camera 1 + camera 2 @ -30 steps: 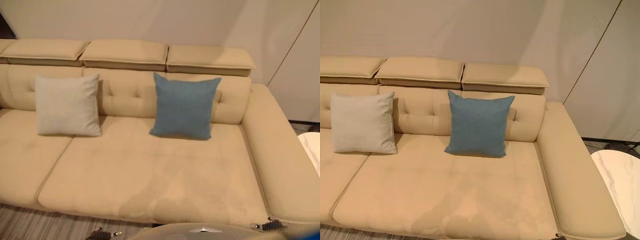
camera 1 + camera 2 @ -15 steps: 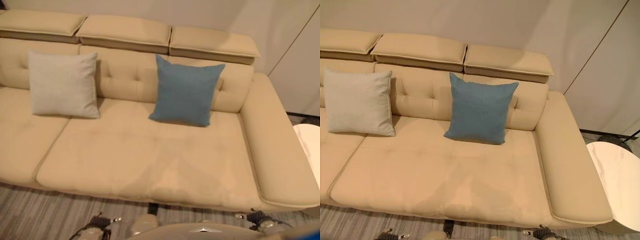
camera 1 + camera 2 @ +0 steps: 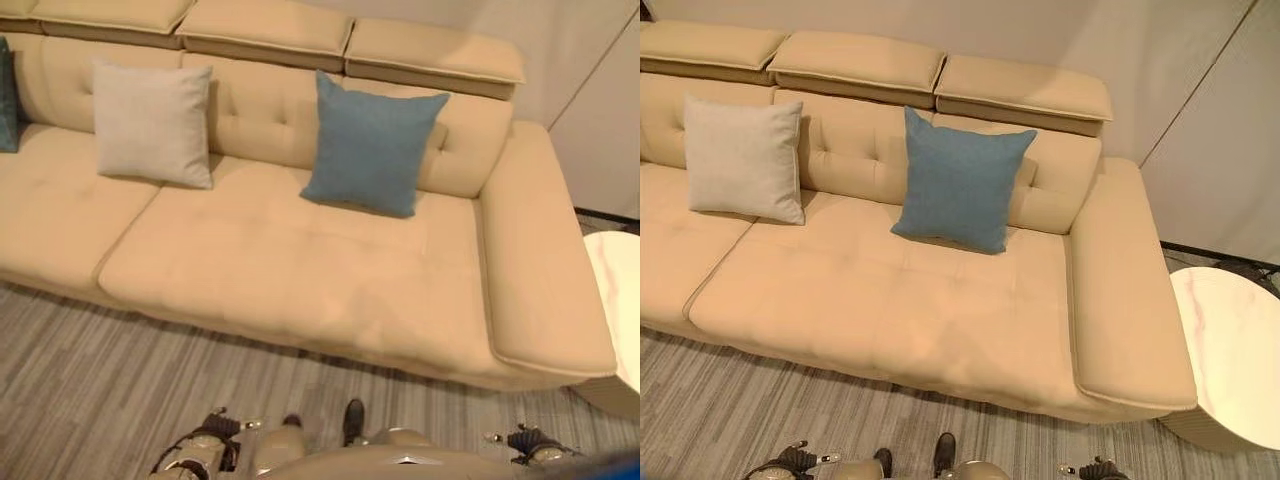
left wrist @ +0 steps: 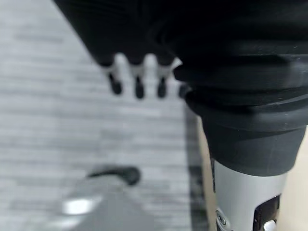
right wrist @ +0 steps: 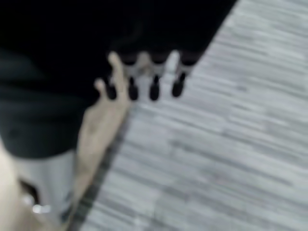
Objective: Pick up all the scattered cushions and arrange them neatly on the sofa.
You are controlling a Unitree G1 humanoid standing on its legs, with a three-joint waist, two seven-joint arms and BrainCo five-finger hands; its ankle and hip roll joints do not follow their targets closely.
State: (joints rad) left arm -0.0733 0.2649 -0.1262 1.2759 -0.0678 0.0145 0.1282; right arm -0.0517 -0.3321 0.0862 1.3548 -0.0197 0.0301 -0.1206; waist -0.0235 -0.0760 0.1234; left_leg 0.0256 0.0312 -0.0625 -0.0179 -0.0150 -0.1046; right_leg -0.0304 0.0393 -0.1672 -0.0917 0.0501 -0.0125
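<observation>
Beige sofa (image 3: 890,290) ahead, grey cushion (image 3: 743,159) and blue cushion (image 3: 960,178) propped upright against backrest, well apart from left robot hand (image 4: 137,79) and right robot hand (image 5: 149,79), both hanging relaxed, empty, over striped floor (image 3: 730,400).

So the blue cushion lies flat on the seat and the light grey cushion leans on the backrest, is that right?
Not quite. The blue cushion does not lie flat: it stands upright and leans on the backrest of the sofa, as the right eye view shows. The light grey cushion does lean on the backrest.
</observation>
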